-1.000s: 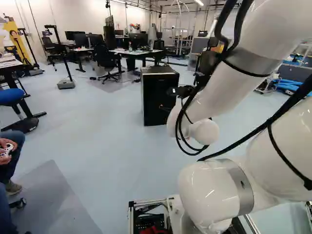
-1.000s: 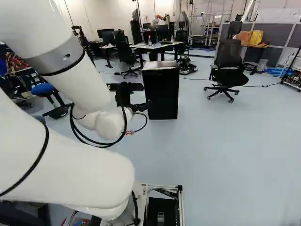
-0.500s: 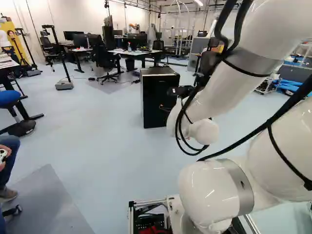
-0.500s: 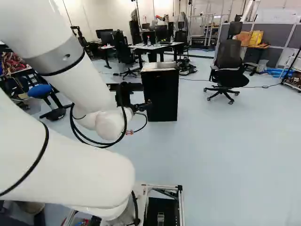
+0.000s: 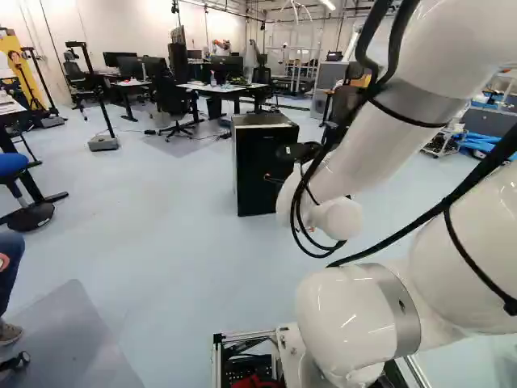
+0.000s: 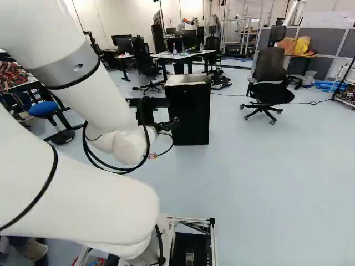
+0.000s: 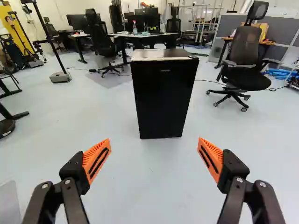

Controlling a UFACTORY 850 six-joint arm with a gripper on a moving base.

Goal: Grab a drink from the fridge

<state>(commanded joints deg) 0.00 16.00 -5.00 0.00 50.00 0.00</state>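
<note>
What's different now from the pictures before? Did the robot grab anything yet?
The base has rolled forward, so the black fridge is a bit nearer. Nothing was grabbed: the gripper is open and empty now, with the fridge ahead of it. The arm kept its pose over the base, and the fridge stayed shut in its place on the floor.

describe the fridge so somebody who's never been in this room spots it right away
Look toward the desks with monitors at the back. On the floor in front of them, ahead of the claw, stands the fridge: a black upright box. Its flat front sets it apart from the black office chairs.
</note>
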